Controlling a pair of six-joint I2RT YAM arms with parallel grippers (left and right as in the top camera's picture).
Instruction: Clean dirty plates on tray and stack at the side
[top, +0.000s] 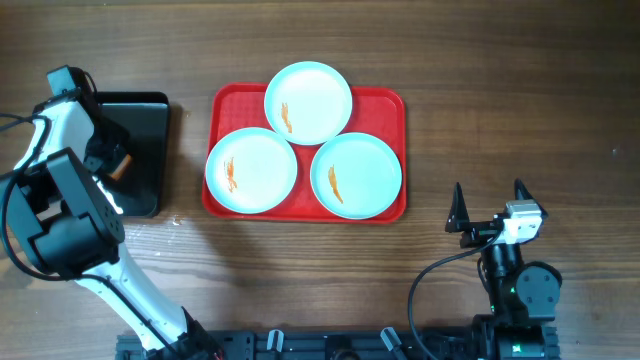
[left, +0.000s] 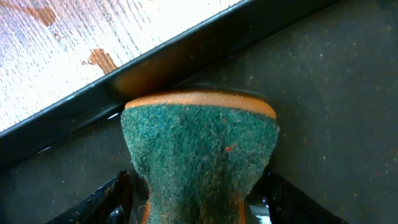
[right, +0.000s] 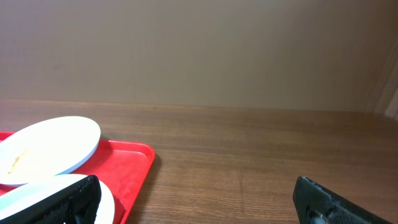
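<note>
Three pale plates lie on the red tray (top: 388, 100): one at the back (top: 308, 102), one front left (top: 251, 170), one front right (top: 356, 175). Each carries an orange smear. My left gripper (top: 118, 165) is down in the black tray (top: 150, 130). In the left wrist view a green scouring sponge (left: 199, 149) with an orange backing stands between its fingers (left: 121, 193), a narrow gap showing on each side. My right gripper (top: 489, 205) stands open over the bare table, to the right of the red tray (right: 127, 168), with nothing in it.
The black tray's raised rim (left: 161, 62) runs just behind the sponge. Bare wooden table lies to the right of the red tray and along the front edge. The left arm's white links (top: 70, 210) reach over the table's left side.
</note>
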